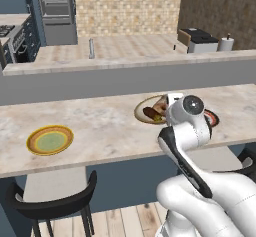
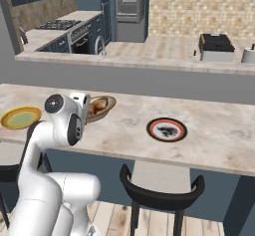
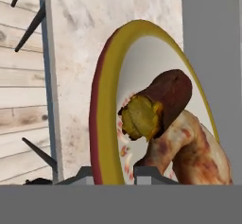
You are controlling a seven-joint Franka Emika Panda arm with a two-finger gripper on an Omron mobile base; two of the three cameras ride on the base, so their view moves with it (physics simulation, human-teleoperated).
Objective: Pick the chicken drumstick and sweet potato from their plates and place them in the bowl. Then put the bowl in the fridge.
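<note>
**Op:** The hand view looks straight across the bowl (image 3: 101, 124). The gripper (image 3: 111, 173) sits at the bowl's rim with one dark fingertip (image 3: 82, 175) outside the wall and the other inside; the jaws stand nearly together, pinching the rim between them.

**Obs:** Contents?

**Op:** The sweet potato (image 3: 168, 95) lies in the bowl, its yellow broken end facing me. The chicken drumstick (image 3: 198, 147) lies against it, touching, and nearer the camera's lower right.

**Obs:** Bowl on the counter or lifted?

**Op:** I cannot tell. In the left base view my arm covers part of the bowl (image 1: 145, 112), and it may be resting on the marble counter (image 1: 100, 126) or just clear of it.

**Obs:** Plates?

**Op:** The yellow-rimmed plate (image 1: 49, 140) with its green centre sits well to the left of the bowl. In the right base view the dark plate (image 2: 167, 129) with its red ring lies to the right of the bowl (image 2: 102, 106), apart from it. Both carry no food.
</note>
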